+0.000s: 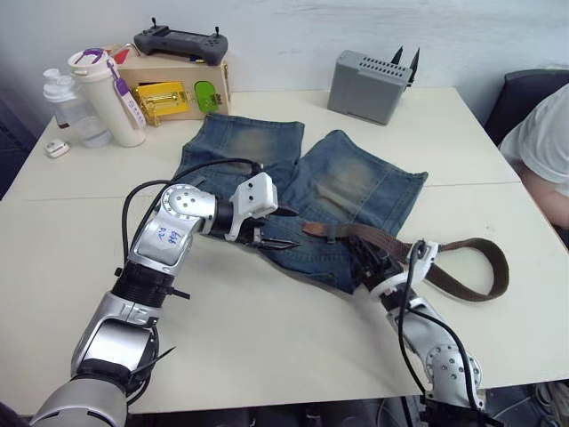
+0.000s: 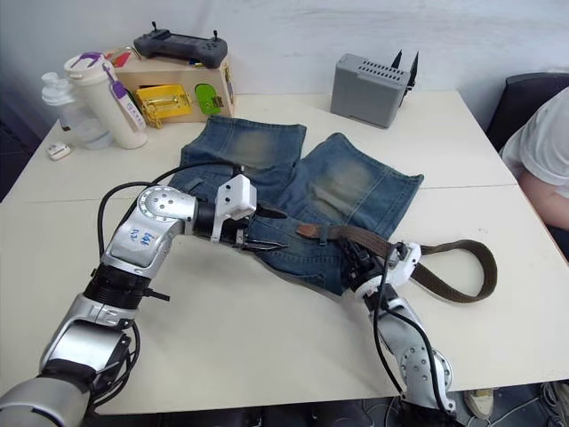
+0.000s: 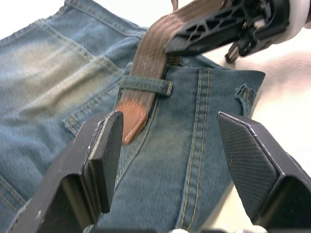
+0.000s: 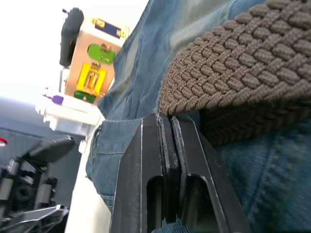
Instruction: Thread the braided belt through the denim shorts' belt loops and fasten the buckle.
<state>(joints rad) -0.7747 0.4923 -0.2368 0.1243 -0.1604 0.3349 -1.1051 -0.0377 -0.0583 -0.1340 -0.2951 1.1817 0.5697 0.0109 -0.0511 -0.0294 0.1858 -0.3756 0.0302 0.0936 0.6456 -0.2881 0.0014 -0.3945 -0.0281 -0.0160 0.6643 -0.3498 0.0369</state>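
The denim shorts [image 1: 347, 191] lie flat on the table, waistband toward me. The braided belt [image 1: 484, 267] passes under one belt loop [image 3: 146, 86], and its tan tip [image 3: 131, 116] pokes out just past that loop. From there it runs right and curls in a big bend on the table. My left gripper [image 3: 170, 160] is open over the waistband, with the tan tip close to one finger [image 3: 102, 150]. My right gripper [image 1: 369, 258] is shut, its tips [image 4: 165, 126] pressed against the belt's edge at the waistband's right end. The buckle is hidden.
A grey box [image 1: 369, 84] stands at the back. A cardboard box [image 1: 178, 89] with a controller on top, a white bottle [image 1: 107, 98] and a clear bottle [image 1: 71, 111] stand at the back left. A person's arm [image 1: 542, 151] is at the table's right edge.
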